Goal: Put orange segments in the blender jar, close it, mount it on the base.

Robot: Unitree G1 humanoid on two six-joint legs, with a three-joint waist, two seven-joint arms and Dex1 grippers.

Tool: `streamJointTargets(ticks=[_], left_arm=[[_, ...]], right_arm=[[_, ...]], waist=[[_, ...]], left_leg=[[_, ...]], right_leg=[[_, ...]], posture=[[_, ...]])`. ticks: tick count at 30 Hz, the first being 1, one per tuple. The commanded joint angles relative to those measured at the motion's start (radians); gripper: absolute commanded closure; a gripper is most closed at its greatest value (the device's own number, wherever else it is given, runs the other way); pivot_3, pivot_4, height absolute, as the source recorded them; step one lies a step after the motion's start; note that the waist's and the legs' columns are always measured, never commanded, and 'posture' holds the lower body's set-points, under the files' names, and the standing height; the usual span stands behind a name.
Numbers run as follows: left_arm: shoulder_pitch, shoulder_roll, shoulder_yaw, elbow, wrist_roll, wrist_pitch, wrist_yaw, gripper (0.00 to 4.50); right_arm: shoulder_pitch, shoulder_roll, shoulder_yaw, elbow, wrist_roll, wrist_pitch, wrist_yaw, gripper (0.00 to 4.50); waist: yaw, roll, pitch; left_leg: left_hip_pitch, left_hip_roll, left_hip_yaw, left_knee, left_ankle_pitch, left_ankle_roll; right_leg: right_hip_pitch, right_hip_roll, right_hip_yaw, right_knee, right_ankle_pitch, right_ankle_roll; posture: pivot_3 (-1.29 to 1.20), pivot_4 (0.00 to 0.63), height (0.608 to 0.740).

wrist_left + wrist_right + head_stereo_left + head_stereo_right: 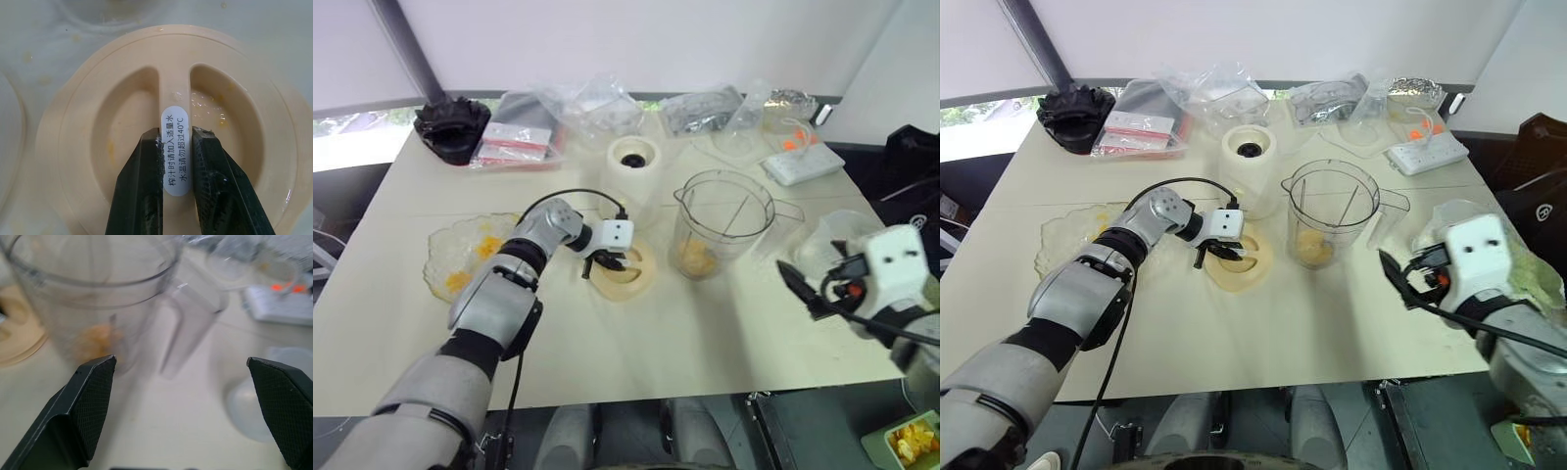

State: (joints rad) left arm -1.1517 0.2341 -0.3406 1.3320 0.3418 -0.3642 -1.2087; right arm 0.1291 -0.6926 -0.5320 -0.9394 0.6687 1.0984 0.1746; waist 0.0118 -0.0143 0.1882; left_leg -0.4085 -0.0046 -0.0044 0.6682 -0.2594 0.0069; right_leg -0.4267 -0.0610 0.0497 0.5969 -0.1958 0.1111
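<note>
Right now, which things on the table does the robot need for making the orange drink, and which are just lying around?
Needed:
- blender jar, orange segments inside
- cream lid, gripped by the left gripper
- base
- shallow bowl holding more segments

Just lying around:
- plastic bags
- power strip
- black lump

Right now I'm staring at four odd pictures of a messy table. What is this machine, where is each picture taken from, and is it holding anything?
It is a humanoid robot with two arms, each ending in a two-fingered gripper. Two pictures come from cameras in its head, looking down; the other two sit on its wrists. On the table stand the blender jar with orange segments inside, the base, a shallow clear bowl and some bags. The left gripper is pinched on the central ridge of the flat cream lid. The right gripper is open, facing the jar, holding nothing.
</note>
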Motion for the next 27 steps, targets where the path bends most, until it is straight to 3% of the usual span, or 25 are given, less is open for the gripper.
streamJointTargets(ticks=[1, 9, 25, 27], left_arm=[[-0.006, 0.024, 0.070, -0.040, -0.073, -0.026, -0.041, 4.25], [0.045, 0.061, 0.184, -0.204, -0.224, -0.013, -0.151, 4.25], [0.216, 0.187, 0.233, -0.860, -0.407, 0.294, -0.111, 4.25], [0.196, 0.220, 0.258, -0.892, -0.437, 0.338, -0.106, 4.25]], right_arm=[[-0.050, 0.039, 0.109, 0.020, -0.070, -0.062, -0.048, 0.05], [-0.131, 0.079, 0.261, 0.171, -0.240, -0.144, -0.107, 0.05], [-0.345, 0.213, 0.356, 0.474, -0.426, -0.279, -0.143, 0.05], [-0.364, 0.243, 0.359, 0.501, -0.430, -0.295, -0.141, 0.59]], waist=[[-0.002, -0.001, 0.000], [-0.002, 0.000, 0.000], [-0.020, 0.000, 0.000], [-0.025, 0.000, 0.000]], left_leg=[[-0.001, 0.000, 0.000, 0.000, 0.000, 0.000], [-0.001, 0.000, 0.000, -0.001, 0.000, 0.000], [0.000, 0.001, -0.001, -0.001, 0.000, 0.000], [0.000, 0.001, -0.001, -0.001, 0.000, 0.000]], right_leg=[[-0.001, 0.000, 0.000, 0.000, 0.000, 0.000], [-0.002, 0.000, 0.000, 0.001, 0.000, 0.000], [-0.002, 0.002, 0.000, 0.003, 0.002, 0.003], [-0.002, 0.002, 0.000, 0.003, 0.002, 0.003]], posture=[[0.00, 0.150, 0.740], [0.00, 0.150, 0.740], [0.00, 0.150, 0.740], [0.00, 0.150, 0.740]])
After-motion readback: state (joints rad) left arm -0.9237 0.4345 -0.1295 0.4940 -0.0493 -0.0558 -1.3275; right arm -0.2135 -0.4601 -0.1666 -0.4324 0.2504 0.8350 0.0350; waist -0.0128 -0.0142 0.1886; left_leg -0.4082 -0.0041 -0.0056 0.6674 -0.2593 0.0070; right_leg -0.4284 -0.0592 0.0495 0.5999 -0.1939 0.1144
